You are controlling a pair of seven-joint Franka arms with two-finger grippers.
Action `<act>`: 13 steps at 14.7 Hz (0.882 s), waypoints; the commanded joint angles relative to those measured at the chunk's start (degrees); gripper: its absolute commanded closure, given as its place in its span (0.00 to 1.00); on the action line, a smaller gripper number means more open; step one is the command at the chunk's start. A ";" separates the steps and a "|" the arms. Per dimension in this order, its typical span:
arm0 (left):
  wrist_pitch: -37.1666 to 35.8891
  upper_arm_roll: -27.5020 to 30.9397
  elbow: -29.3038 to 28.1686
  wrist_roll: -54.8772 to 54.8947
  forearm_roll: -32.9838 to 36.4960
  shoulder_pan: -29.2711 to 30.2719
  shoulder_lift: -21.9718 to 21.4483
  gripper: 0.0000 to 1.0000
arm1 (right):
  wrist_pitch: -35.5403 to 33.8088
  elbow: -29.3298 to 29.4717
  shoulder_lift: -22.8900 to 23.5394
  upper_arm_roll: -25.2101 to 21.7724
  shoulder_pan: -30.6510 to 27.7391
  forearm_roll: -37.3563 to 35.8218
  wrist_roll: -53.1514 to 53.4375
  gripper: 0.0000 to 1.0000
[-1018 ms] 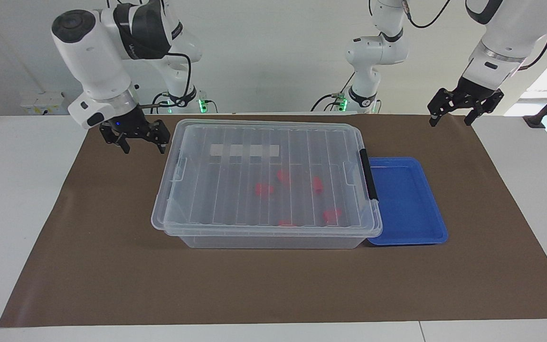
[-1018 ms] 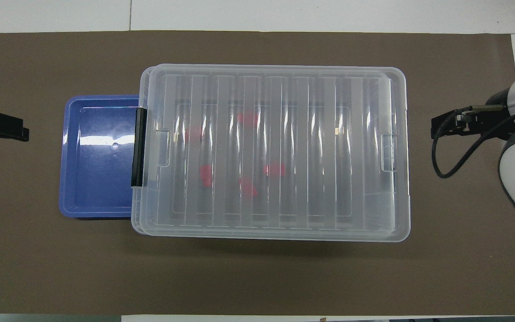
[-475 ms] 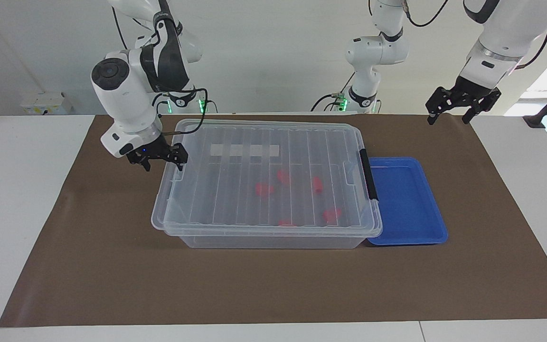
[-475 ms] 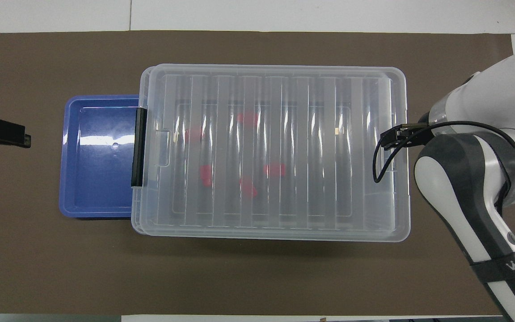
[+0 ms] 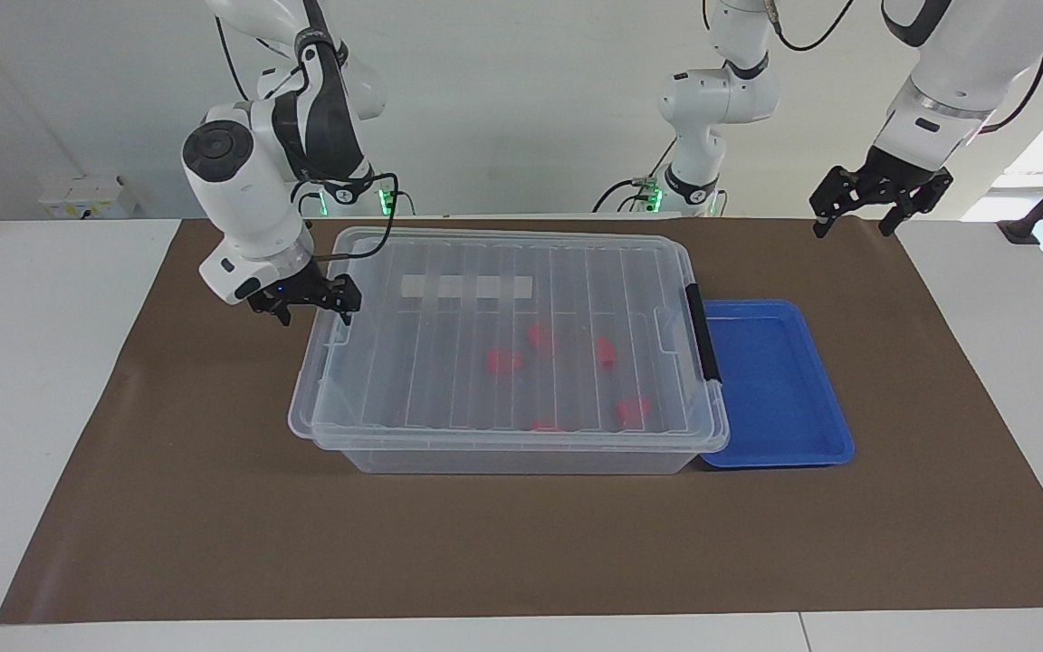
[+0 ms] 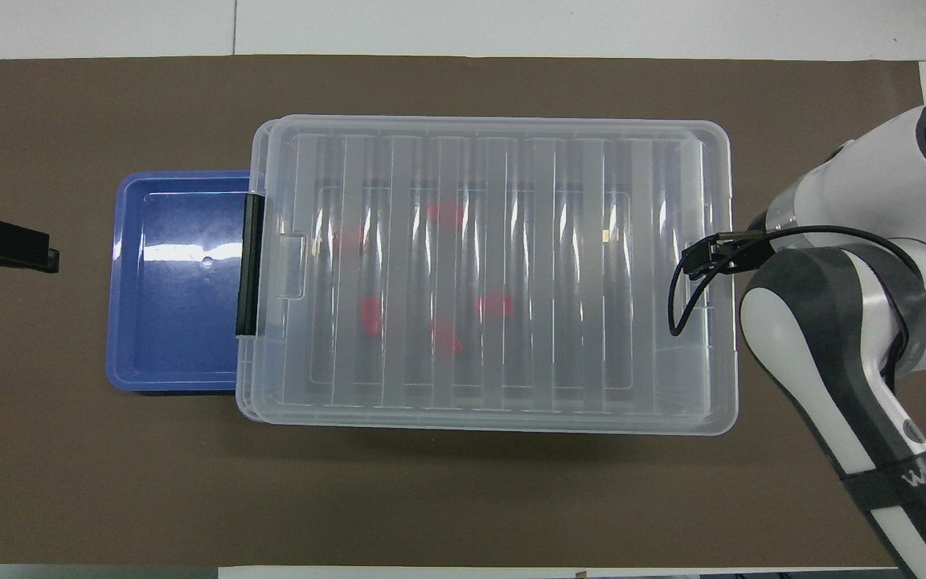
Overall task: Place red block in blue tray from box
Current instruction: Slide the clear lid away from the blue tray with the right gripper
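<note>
So the big brown-covered tabletop is carrying a large clear plastic box with its ribbed see-through lid sitting on it, black side latch toward the left arm's end. Lying right beside it, touching that latch end, is the shallow bright blue plastic tray, with nothing in it.

Progress-wise, I'd say basically nothing is getting done yet. The lid is on, the tray is bare, and every red piece is inside the box. So what's left: lid off, block out, block into the tray.

The right gripper is hanging at the box's latchless end, right at the lid's rim by the clear handle tab. Its fingers are standing spread apart, gripping nothing; whether they're touching the rim I can't tell. The left gripper is waiting up in the air over the middle of the mat's edge at its own end, well apart from the tray, fingers spread too and carrying nothing.

The small red angular block looks like the boxy piece sitting under the lid toward the latch end, though through the ribs I'm not fully sure which is which. Either way it's well apart from both sets of fingers, with the lid in between.
</note>
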 commanded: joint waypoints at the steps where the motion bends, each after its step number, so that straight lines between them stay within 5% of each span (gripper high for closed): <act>1: 0.77 0.20 -2.22 0.81 0.77 -0.49 -1.74 0.00 | 0.44 -1.93 -1.67 -0.16 -0.99 -0.72 -2.07 0.00; 13: 3.15 0.11 -4.33 0.64 0.77 -1.10 -2.62 0.00 | 0.61 -2.01 -1.68 -4.98 -2.31 -2.48 -10.33 0.00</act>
